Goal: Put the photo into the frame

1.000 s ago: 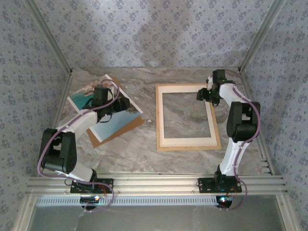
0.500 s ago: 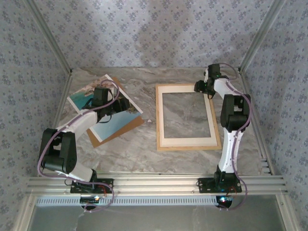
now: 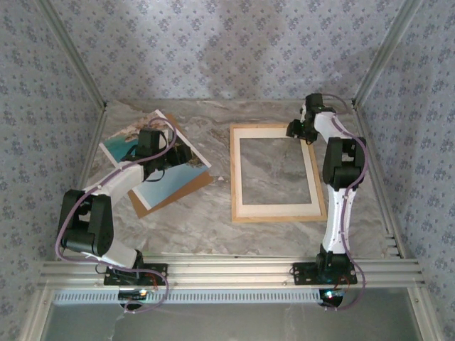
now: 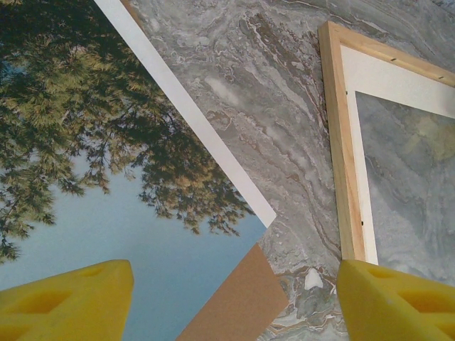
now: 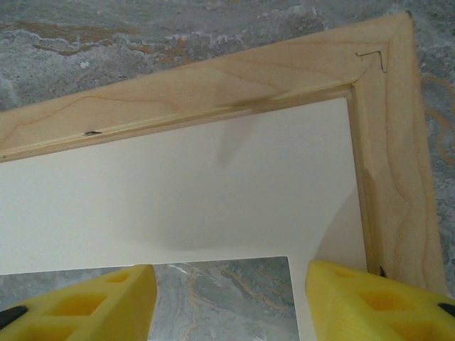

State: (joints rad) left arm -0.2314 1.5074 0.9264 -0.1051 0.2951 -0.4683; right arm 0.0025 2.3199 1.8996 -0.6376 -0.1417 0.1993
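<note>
Photo (image 3: pixel 165 186) is seen lying on a brown backing board (image 4: pixel 238 288) at the table's (image 3: pixel 213 227) left, well apart from the frame (image 4: pixel 340 142) (a cream mat (image 5: pixel 178 192) sits inside it), so insertion is not yet begun. The left gripper (image 4: pixel 231 312) above the photo's corner and the right gripper (image 5: pixel 227 298) above the frame's far corner are held parted and empty. The frame's stapled joint, too small to be read from above, is resolved by the right wrist view.

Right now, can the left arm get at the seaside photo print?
Probably yes. The left tool hangs open over a corner of the rectangular paper seaside photo, which lies face up on the plain brown backing board with nothing on top. Flat paper may be hard to pinch, though.
</note>
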